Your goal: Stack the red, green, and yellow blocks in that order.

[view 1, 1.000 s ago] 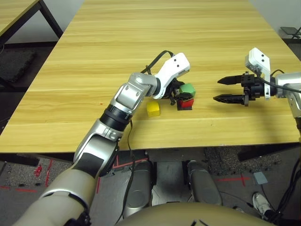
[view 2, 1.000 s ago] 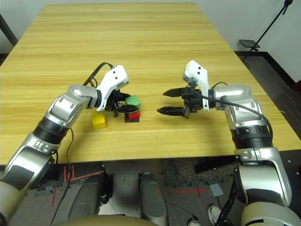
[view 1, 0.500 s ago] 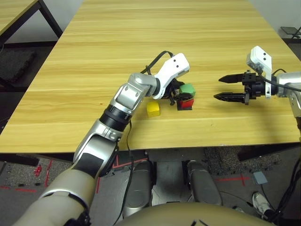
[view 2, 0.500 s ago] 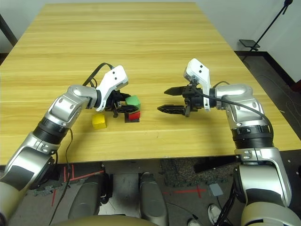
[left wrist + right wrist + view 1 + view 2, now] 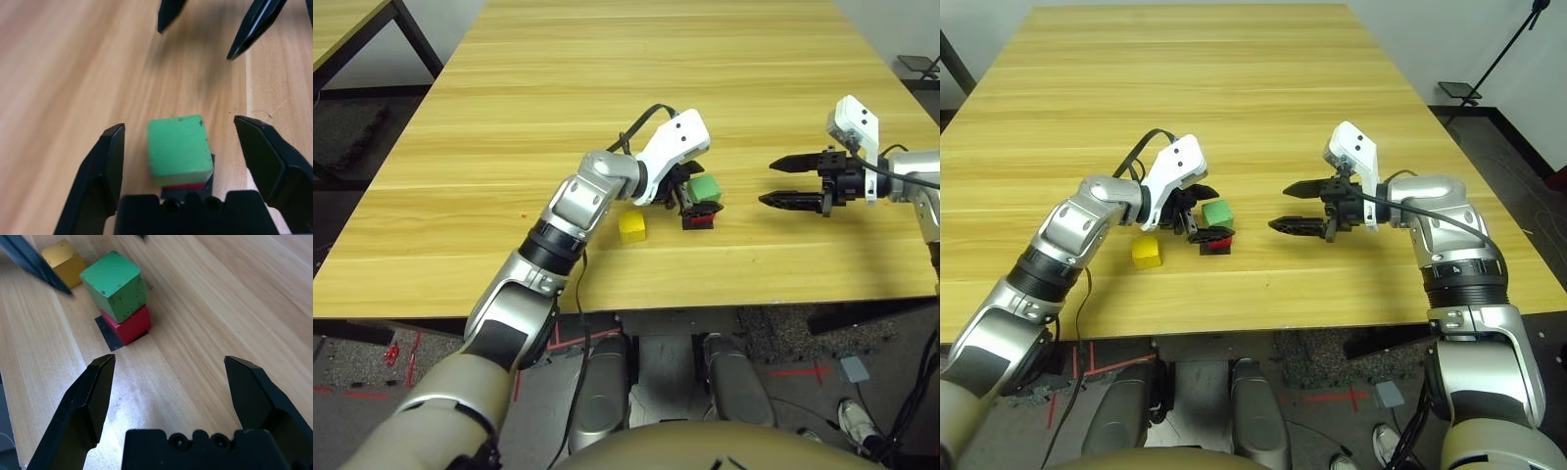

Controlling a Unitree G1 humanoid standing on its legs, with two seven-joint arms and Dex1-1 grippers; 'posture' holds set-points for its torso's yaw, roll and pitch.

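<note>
- We find the green block (image 5: 114,284) resting on the red block (image 5: 128,324), a bit askew; the red sits on a black patch (image 5: 108,335) on the surface (image 5: 607,88).
- Yellow block (image 5: 632,226) lies alone, just left of the stack, nearest our left pincer (image 5: 195,161).
- Left pincer spread wide, empty, straddling the green block.
- Right pincer (image 5: 1295,207) parted, empty, well apart to the stack's right.
</note>
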